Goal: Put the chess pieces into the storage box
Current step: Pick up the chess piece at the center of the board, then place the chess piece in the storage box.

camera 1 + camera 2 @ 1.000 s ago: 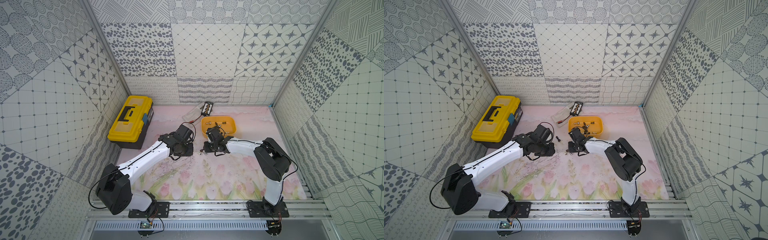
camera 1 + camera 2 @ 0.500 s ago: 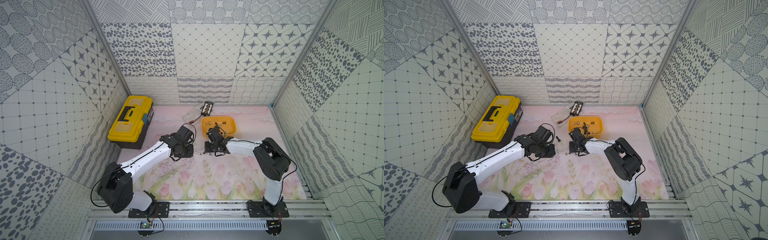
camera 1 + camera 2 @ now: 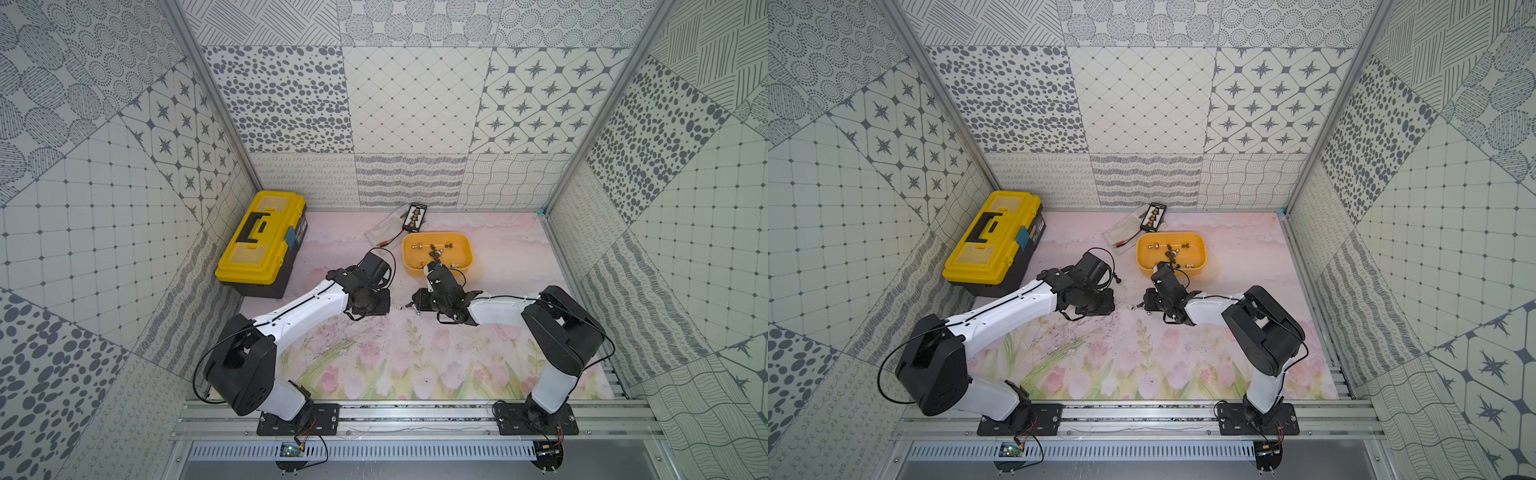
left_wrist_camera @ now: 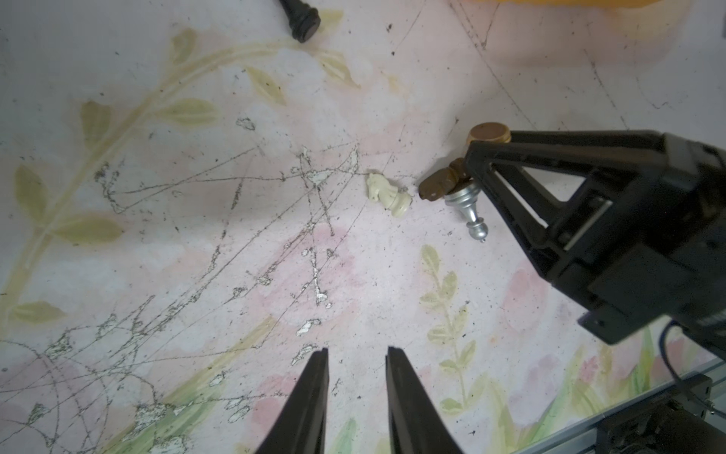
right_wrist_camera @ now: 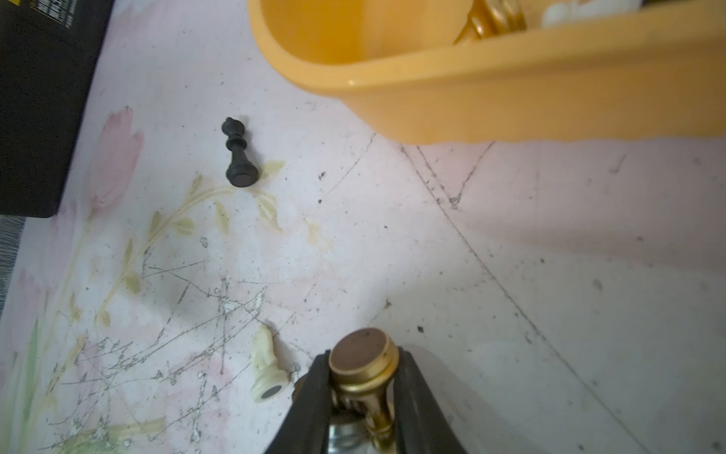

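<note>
My right gripper [image 5: 363,355] is shut on a brass-gold chess piece [image 5: 363,353], low over the mat just in front of the yellow-orange storage box [image 5: 510,90]. Under it lie a silver piece [image 4: 467,208] and a brown piece [image 4: 438,184]. Beside them a white knight [image 4: 387,192] lies on its side. A black piece [image 5: 237,157] lies farther off, toward the toolbox. My left gripper [image 4: 356,350] is open and empty, pointing at the knight from a short way off. Several pieces lie in the storage box [image 3: 469,253] in both top views.
A large yellow toolbox [image 3: 262,237] stands at the back left. A small black case [image 3: 414,217] with gold pieces and a white cloth [image 3: 384,226] lie behind the storage box. The two grippers face each other closely at mid-table.
The right jaws have closed in on the gold piece. The left arm has shifted slightly; its jaws are unchanged.
</note>
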